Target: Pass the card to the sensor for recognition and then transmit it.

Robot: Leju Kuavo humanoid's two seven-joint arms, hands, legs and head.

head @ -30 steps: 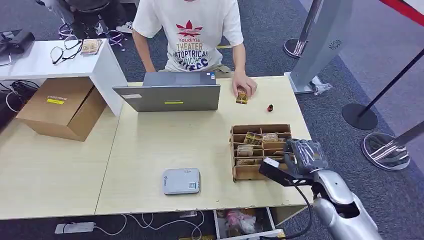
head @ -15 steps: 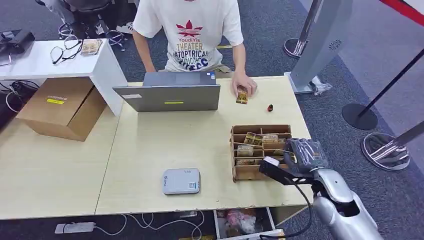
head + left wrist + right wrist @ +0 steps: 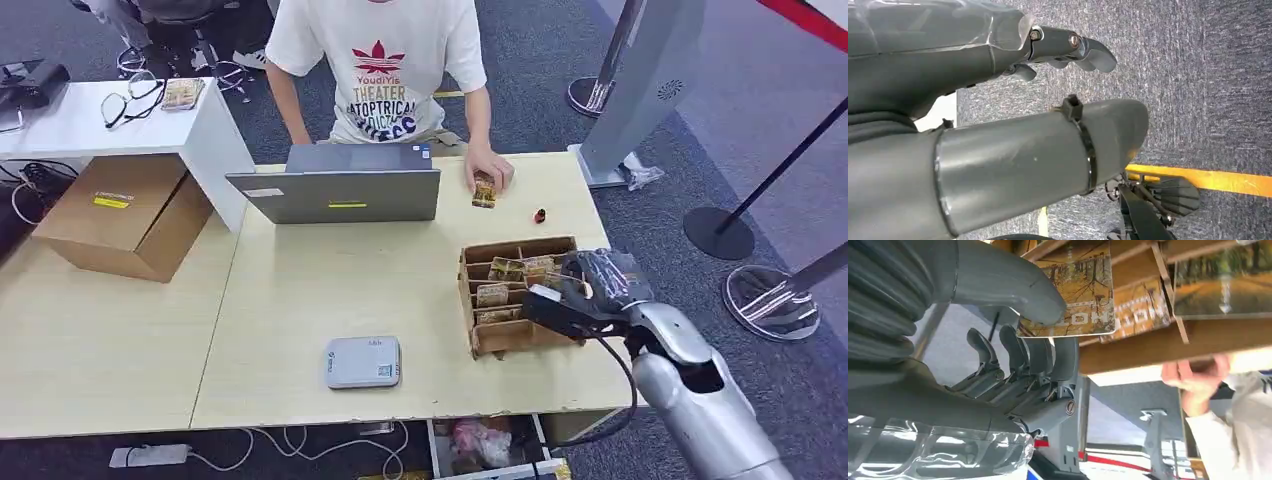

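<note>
A wooden card box (image 3: 520,335) with several cards in its slots stands on the right of the table, skewed. My right hand (image 3: 598,280) is at the box's right end. In the right wrist view its thumb (image 3: 1013,280) presses on the face of a yellow-brown card (image 3: 1083,285) in a slot, and its fingers (image 3: 1048,357) lie behind that card, so the card is pinched. The grey-white sensor (image 3: 362,361) lies flat near the table's front edge, left of the box. My left hand (image 3: 998,125) hangs over dark carpet and holds nothing.
A person sits at the far side behind an open laptop (image 3: 335,190), one hand (image 3: 490,165) resting on another card (image 3: 484,190). A small dark object (image 3: 540,215) lies near it. A cardboard box (image 3: 125,215) sits at the left. Barrier posts stand on the right.
My right hand has moved forward into the box's right end and closed on a card. The box has turned slightly, its right end swung away from me.
</note>
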